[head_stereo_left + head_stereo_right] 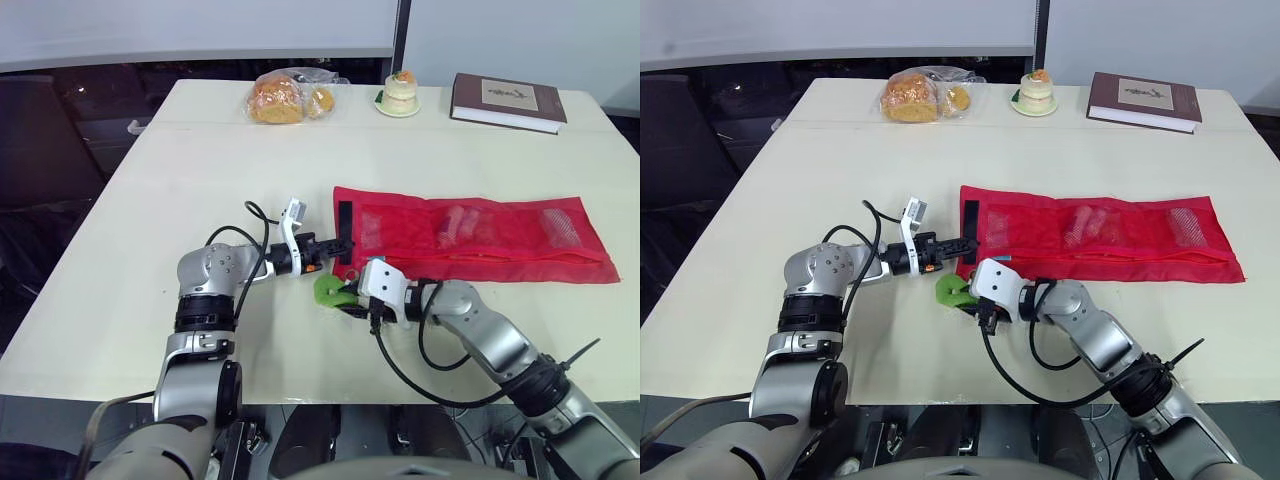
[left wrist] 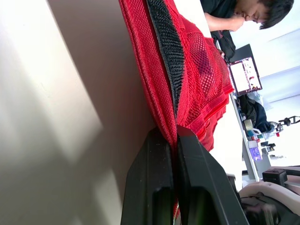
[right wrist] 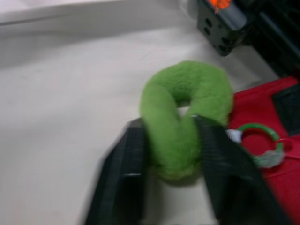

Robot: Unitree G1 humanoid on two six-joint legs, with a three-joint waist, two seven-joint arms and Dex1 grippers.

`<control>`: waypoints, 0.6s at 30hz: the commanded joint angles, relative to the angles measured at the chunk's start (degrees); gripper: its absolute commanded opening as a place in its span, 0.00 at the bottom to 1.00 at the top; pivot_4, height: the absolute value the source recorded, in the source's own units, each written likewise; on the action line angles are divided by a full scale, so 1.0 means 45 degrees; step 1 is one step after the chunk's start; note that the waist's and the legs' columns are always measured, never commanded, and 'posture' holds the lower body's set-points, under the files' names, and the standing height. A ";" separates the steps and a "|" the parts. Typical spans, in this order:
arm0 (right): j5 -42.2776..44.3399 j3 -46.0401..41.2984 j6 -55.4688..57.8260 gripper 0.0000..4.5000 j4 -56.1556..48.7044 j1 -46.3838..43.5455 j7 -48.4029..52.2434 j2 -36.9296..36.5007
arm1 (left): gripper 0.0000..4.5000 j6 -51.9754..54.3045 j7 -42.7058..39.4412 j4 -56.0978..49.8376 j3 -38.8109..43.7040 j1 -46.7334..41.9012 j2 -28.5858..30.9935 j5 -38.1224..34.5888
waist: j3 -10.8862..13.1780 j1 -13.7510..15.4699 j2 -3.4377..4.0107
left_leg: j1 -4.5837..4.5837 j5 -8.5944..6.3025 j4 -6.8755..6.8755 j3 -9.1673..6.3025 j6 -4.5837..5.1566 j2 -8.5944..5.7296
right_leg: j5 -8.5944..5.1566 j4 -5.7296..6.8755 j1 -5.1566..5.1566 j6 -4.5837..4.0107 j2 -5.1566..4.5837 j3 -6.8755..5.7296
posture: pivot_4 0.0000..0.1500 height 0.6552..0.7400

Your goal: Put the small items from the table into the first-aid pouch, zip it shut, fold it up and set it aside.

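The right gripper point(image 3: 169, 140) closes on the green plush ring point(image 3: 206, 89), soft and squashy; the left gripper point(image 1: 338, 243) clamps the floppy pouch point(image 1: 500, 240) at its edge.

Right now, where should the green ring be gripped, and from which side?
Take the green ring across its near band, from the right, along the pouch's front edge. It looks soft and lies by the pouch corner, so that band is likely freest to pinch. The right gripper is closing its jaws on it there.
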 commanded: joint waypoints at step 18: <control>0.2503 -0.7413 0.2086 0.01 -0.4662 0.4208 -0.0478 -0.2855 | 0.00 -0.1447 -0.1128 0.0679 -0.0860 0.0203 0.1202 0.0631 | 0.0001 0.0053 -0.0001 | -0.0019 -0.0001 -0.0027 -0.0016 0.0001 0.0002 | -0.0008 -0.0022 -0.0004 -0.0014 -0.0010 -0.0014 | 1.00 0.87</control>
